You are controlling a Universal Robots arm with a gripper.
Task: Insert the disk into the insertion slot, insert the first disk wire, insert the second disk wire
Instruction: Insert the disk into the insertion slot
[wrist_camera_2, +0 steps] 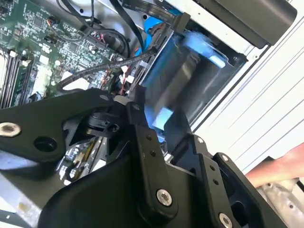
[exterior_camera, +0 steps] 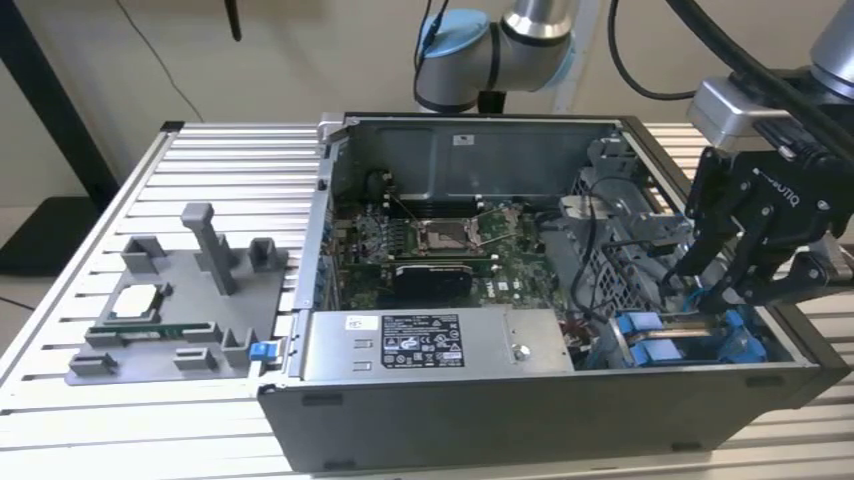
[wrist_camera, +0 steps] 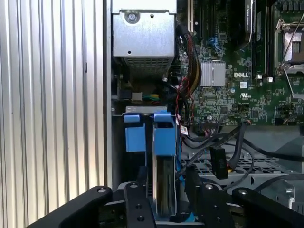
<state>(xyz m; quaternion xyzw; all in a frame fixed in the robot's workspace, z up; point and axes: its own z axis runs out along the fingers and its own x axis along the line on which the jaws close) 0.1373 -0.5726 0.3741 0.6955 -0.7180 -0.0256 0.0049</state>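
Gripper (wrist_camera: 166,173) straddles the disk (wrist_camera: 164,197), clamping unclear to us; we judge it dense, rigid, fragile, so hold its blue carrier (wrist_camera: 164,137).

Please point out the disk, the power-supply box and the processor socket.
disk (wrist_camera: 164,185): first wrist view, silver edge.
power-supply box (exterior_camera: 420,342): exterior view, printed label.
processor socket (exterior_camera: 443,236): exterior view, its middle.

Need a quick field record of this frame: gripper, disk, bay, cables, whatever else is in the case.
gripper: black gripper, low over the drive bay at the exterior view's right of the open computer case
disk: silver hard drive in a bright blue plastic carrier, on edge, partly down in the bay
beside disk: second blue carrier tab
cables: black cables beside the bay; connection to disk cannot be told
also in case: grey labelled power-supply box; green motherboard
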